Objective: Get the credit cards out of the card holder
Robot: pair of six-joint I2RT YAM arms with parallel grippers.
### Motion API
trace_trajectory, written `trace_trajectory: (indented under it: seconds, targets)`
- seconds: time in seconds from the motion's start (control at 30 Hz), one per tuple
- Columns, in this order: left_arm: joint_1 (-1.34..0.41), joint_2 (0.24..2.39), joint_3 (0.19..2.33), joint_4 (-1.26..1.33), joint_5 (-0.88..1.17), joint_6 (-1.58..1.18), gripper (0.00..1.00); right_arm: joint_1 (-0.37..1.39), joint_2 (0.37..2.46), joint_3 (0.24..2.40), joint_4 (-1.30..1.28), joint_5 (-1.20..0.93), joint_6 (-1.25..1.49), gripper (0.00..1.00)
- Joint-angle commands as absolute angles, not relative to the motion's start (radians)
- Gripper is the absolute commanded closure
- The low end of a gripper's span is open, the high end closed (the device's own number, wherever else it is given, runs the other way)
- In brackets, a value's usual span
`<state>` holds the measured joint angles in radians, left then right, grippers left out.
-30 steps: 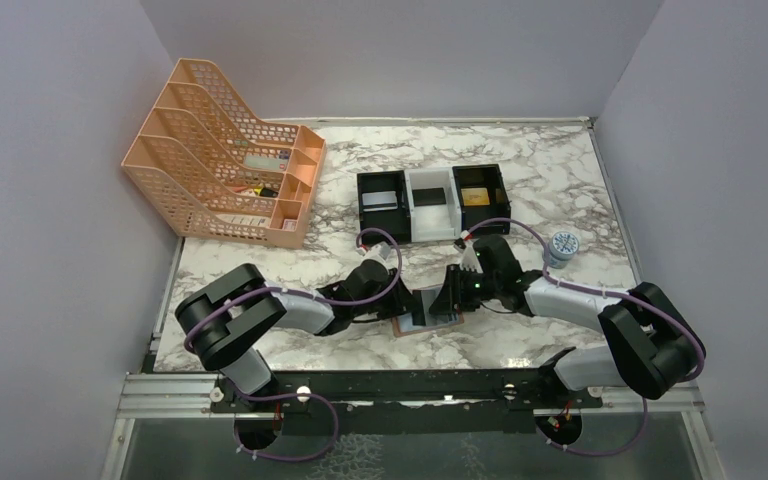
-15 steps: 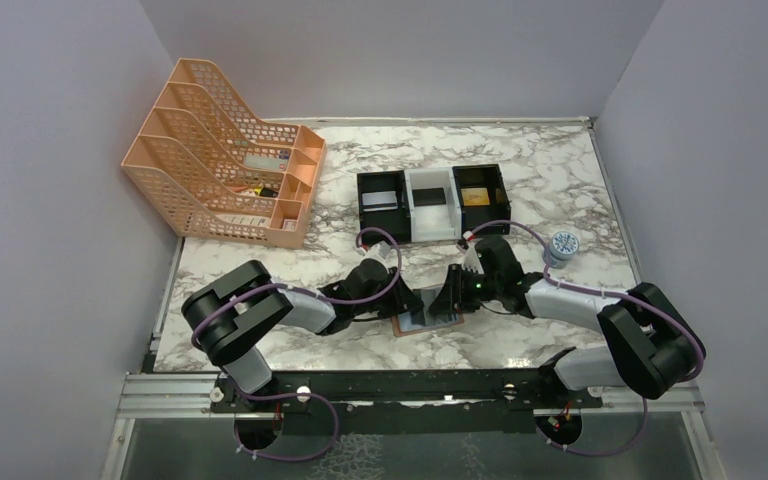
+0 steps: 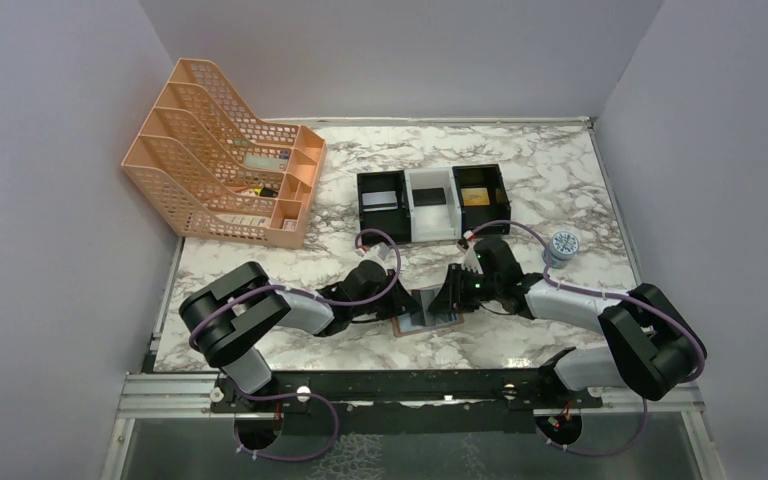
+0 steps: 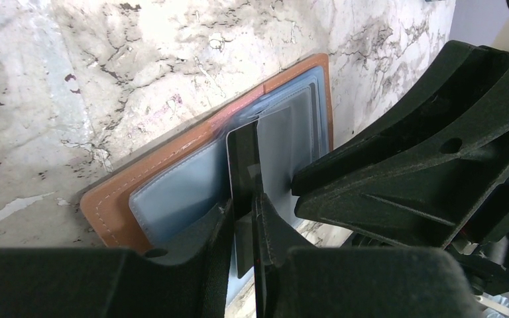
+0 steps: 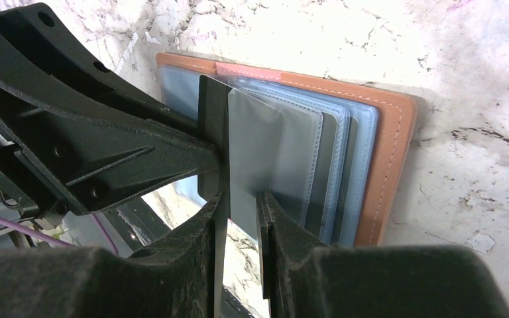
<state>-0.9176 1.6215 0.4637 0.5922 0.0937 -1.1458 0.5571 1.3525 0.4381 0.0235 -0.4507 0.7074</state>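
Note:
The card holder lies open on the marble near the front edge, tan leather around pale blue-grey pockets. My left gripper is part open around a dark grey credit card that stands on edge above the pockets. The card also shows in the right wrist view. My right gripper faces the left one. Its fingers are part open around a pale grey leaf of the holder right beside that card. In the top view both grippers meet over the holder.
Three box trays stand behind: black with a pale grey card, white, and black with a gold card. An orange mesh file rack is at the back left. A small round blue-white object is to the right.
The left gripper has closed slightly. Both grippers stay around the card and the leaf, and the holder has not moved.

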Motion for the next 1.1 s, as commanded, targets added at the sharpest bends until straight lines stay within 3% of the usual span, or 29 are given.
trace_trajectory:
  seconds: [0.0,0.23,0.43,0.57,0.8,1.07]
  targets:
    - [-0.921,1.632,0.478,0.542,0.115,-1.108,0.80,0.557,1.375,0.414,-0.023,-0.327,0.686,0.75]
    - [-0.922,1.640,0.491,0.581,0.171,-1.098,0.81,0.557,1.398,0.409,0.007,-0.358,0.696,0.75]
    - [-0.922,1.625,0.483,0.593,0.172,-1.098,0.92,0.557,1.407,0.410,0.014,-0.364,0.698,0.75]
    - [-0.923,1.614,0.483,0.600,0.178,-1.094,0.93,0.557,1.403,0.409,0.012,-0.363,0.701,0.75]
    - [-0.923,1.598,0.498,0.613,0.225,-1.093,0.80,0.557,1.392,0.409,0.012,-0.366,0.713,0.75]
    - [-0.923,1.580,0.482,0.640,0.242,-1.110,0.79,0.557,1.384,0.402,0.042,-0.377,0.755,0.75]
